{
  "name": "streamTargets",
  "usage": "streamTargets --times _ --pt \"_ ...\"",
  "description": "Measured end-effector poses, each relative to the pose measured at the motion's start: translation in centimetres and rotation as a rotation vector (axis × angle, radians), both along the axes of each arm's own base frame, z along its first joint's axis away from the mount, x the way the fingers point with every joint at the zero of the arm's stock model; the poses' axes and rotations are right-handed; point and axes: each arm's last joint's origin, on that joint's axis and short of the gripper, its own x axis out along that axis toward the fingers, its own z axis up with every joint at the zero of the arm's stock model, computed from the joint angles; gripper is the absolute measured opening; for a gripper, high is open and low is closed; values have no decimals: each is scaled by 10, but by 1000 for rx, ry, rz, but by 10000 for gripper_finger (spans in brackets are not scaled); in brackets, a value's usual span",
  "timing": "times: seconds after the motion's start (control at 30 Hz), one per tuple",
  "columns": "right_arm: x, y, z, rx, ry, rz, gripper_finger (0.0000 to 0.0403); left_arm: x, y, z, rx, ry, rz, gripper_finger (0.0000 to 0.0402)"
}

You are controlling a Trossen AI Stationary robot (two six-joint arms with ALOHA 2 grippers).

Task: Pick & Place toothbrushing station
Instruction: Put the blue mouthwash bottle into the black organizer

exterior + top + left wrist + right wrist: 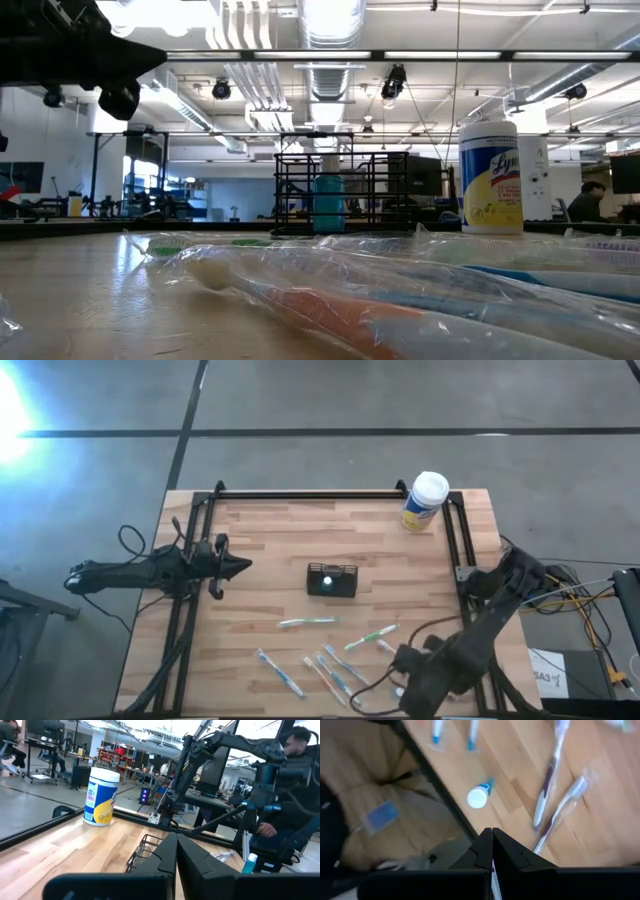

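My left hand (243,566) is hovering with its fingers pressed together, holding nothing, well to the left of the toothbrushing station (332,579), which is standing upright near the middle of the wooden surface (270,530). My right hand (400,658) is hanging pinched together and empty over the wrapped toothbrushes (335,660) at the near edge. The wipes canister (425,501) is standing at the far right corner.

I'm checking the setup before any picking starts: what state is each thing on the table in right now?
Small black mesh-sided caddy: upright mid-table, ungripped.
Tall white-capped, yellow-labelled canister: upright, cap on, at the far right corner.
Plastic-wrapped toothbrushes: lying flat, scattered along the near edge, still wrapped.
Left claw: shut, empty, left of the caddy.
Right claw: shut, empty, at the near right edge.
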Motion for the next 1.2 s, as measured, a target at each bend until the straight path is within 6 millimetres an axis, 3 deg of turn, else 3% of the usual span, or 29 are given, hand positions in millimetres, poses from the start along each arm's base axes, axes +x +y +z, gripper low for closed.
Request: streamTargets --times 0.3,0.53,0.8,0.97,1.2 --pt "17 16 -15 6 94 -147 13 1 -1 -4 -21 35 -37 11" --pt "22 22 -24 24 117 -253 85 1 -2 -5 -16 49 -61 14" --pt "35 31 -49 -17 140 -308 179 1 -3 -7 30 74 -89 6" --pt "38 31 -55 -28 155 -350 202 1 -3 -7 45 80 -88 15" --pt "35 29 -57 -36 193 -408 203 1 -3 -8 46 81 -88 5"
